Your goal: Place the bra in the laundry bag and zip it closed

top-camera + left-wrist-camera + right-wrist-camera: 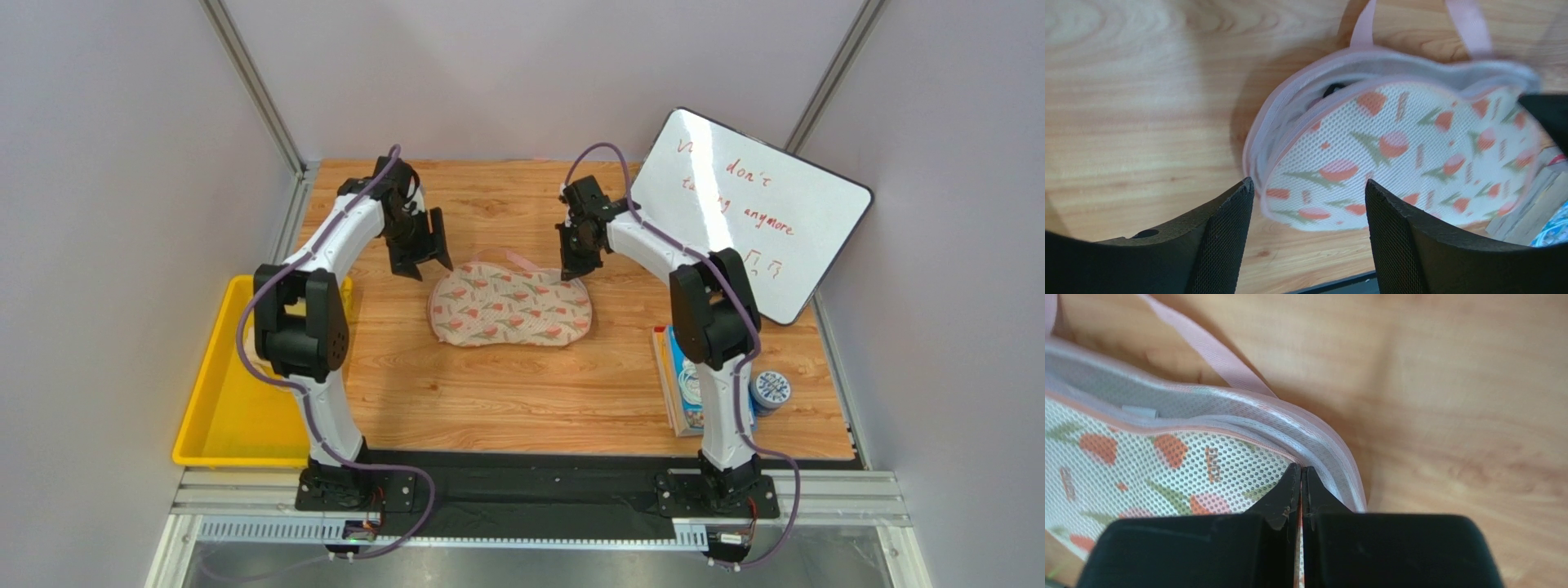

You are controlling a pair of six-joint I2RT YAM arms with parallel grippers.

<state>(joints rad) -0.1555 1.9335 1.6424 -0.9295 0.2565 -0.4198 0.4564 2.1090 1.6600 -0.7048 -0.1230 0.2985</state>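
Note:
The laundry bag lies flat mid-table with its tulip-print side up. It also shows in the left wrist view and the right wrist view. Its rim gapes a little at the left end, where a small dark bit shows inside. The bra is otherwise hidden. My left gripper hangs open and empty just above the bag's far left end. My right gripper is shut on the bag's pink-trimmed rim at the far right end.
A yellow bin sits at the left table edge. A whiteboard leans at the back right. A stack of books and a round lidded tub lie at the right. The bag's pink loop lies behind it.

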